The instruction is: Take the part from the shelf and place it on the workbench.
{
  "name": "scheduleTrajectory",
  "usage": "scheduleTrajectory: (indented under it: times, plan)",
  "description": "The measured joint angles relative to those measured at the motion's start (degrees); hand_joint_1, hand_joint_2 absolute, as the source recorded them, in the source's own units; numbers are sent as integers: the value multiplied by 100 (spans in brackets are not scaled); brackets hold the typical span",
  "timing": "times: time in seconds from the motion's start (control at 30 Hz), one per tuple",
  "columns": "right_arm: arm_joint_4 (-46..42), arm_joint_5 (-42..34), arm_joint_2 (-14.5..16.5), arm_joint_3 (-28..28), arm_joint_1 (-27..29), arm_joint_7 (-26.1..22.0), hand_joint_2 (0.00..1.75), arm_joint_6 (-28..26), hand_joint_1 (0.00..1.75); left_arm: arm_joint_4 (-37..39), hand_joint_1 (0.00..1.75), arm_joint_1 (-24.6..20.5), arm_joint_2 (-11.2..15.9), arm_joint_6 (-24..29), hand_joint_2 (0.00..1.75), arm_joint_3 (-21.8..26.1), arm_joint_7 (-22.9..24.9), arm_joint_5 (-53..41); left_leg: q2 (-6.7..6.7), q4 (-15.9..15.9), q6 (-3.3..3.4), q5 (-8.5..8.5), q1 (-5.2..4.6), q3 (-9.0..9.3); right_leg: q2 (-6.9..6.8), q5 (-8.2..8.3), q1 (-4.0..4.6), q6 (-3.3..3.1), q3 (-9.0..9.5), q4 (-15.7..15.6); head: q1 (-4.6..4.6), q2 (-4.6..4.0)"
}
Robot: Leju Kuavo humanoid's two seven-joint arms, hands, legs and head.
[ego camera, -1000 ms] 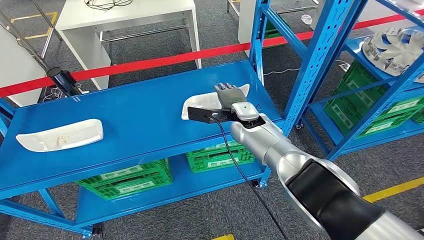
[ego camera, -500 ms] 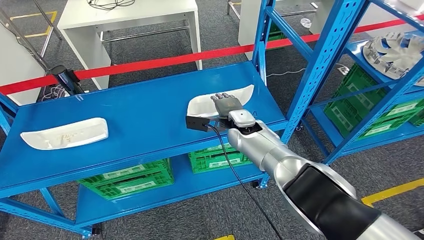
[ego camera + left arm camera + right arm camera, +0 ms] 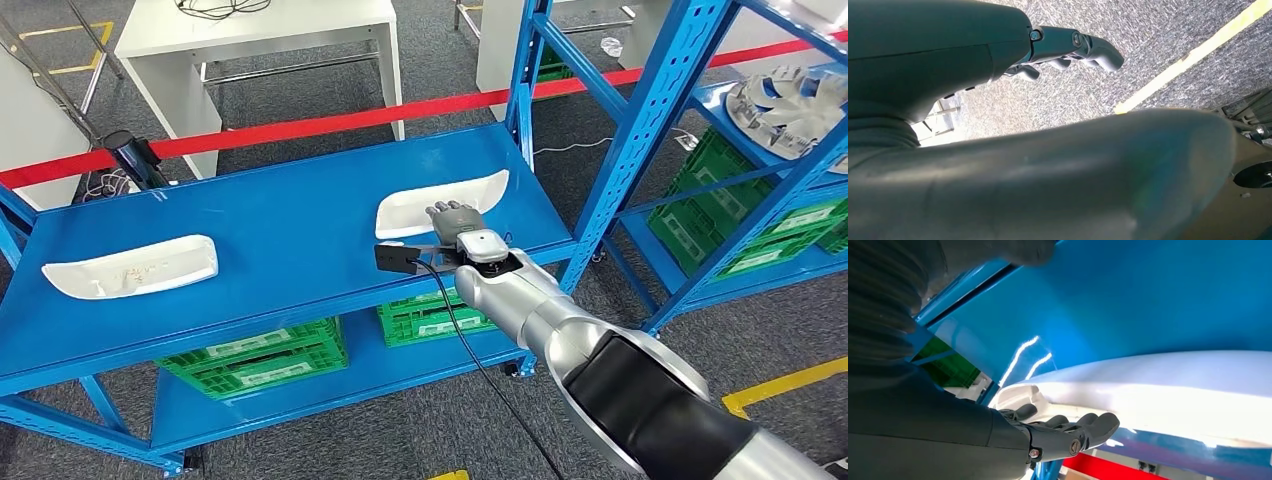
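So the right robot hand (image 3: 455,219) sits at the near edge of the white part (image 3: 440,205), which lies flat on the blue shelf (image 3: 270,230) just ahead of the fingers. In the right wrist view the fingers (image 3: 1083,427) are slightly curled and spread, right up against the part's pale rim (image 3: 1148,385), but nothing is wrapped around it, so the robot hand reads as closing but still empty, not grasping yet. Whether the fingertips actually touch the rim is hard to tell.

The part looks like a long, shallow moulded shell, glossy, thin-walled and tapered toward the right end. Best guess: light and fairly stiff, but slick, and a bit floppy if lifted from one tip. Taking it by the long near rim, somewhere around the middle, seems the safest bet, with fingers over the lip and thumb under. Grabbing the narrow end would likely let it swing or slip.

A second white part (image 3: 130,268) lies well off to the left of the robot hand. The left robot hand (image 3: 1068,47) hangs over the floor, fingers loosely curled, holding nothing.
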Motion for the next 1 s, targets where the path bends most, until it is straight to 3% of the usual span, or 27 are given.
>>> scheduleTrajectory:
  times: [0.3, 0.33, 0.43, 0.47, 0.63, 0.77, 1.0]
  plan:
    - [246, -8, -40, 3, 2, 326, 175, -64, 173, 3, 0, 57, -2, 0, 0, 57, -44, 25, 1, 5, 6, -4, 0, 0, 0, 0, 0, 1, 1, -3, 0, 0]
    - [267, -5, -51, 3, 3, 353, 175, -74, 130, 5, 0, 67, -2, 0, 0, 64, -57, 26, 1, 6, 6, -4, 0, 0, 0, 0, 0, 1, 2, -3, 0, 0]
    - [309, 17, -81, 3, 3, 425, 44, -121, 1, 9, 0, 85, -2, 0, 0, 89, -90, 33, 1, 6, 7, -5, 0, -1, 0, 0, 0, 1, 3, -4, 0, 0]
    - [319, 33, -89, 3, 2, 462, 0, -157, 0, 10, 0, 88, -3, 0, 0, 100, -92, 36, 1, 6, 8, -5, 0, -1, 0, 0, 0, 1, 3, -5, 0, 0]
    - [340, 69, -110, 1, -28, 648, 0, -550, 0, 17, 0, 119, -8, 0, 0, 148, -92, 38, 2, 7, 8, -5, 0, -1, 0, 1, 0, 3, 5, -5, 0, 0]
    - [215, 24, -111, -49, -264, 481, 0, -960, 0, 17, 0, 143, -10, 0, 0, 170, -94, 34, 2, 8, 8, -5, 0, -2, 1, 4, 0, 6, 5, -5, -1, 0]
    - [-326, 42, -113, -120, -619, 258, 0, -1023, 0, 17, 0, 130, -26, 0, 0, 210, -85, 22, 1, 9, 9, -4, 0, -1, 2, 4, 1, 7, 7, -5, -1, 0]
